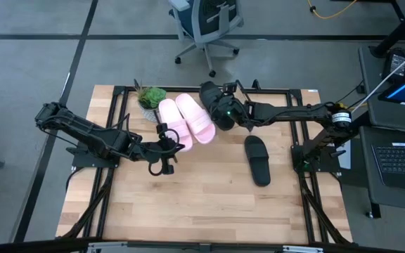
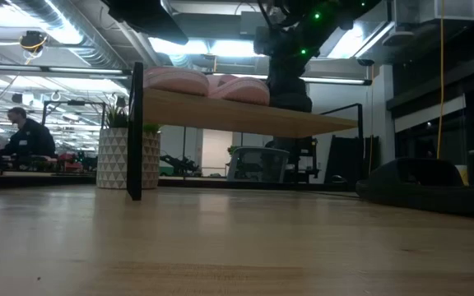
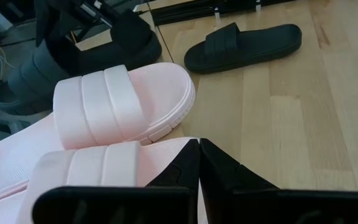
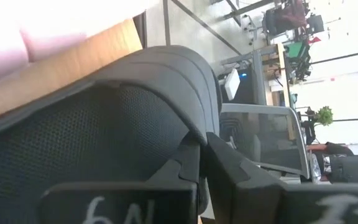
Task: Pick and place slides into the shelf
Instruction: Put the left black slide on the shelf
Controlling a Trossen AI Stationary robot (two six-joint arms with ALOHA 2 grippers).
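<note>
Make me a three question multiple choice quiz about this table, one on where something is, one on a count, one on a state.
1. Where does the lone black slide lie?
A. on the shelf
B. on the table
C. on the floor

2. How many pink slides rest on the shelf?
A. one
B. two
C. four

3. How is the left tool?
A. shut, empty
B. wide open
C. gripping the plant

Answers:
1 B, it lies flat on the table, apart from the shelf.
2 B, a pair lies side by side.
3 A, its fingertips meet with nothing between them.
</note>
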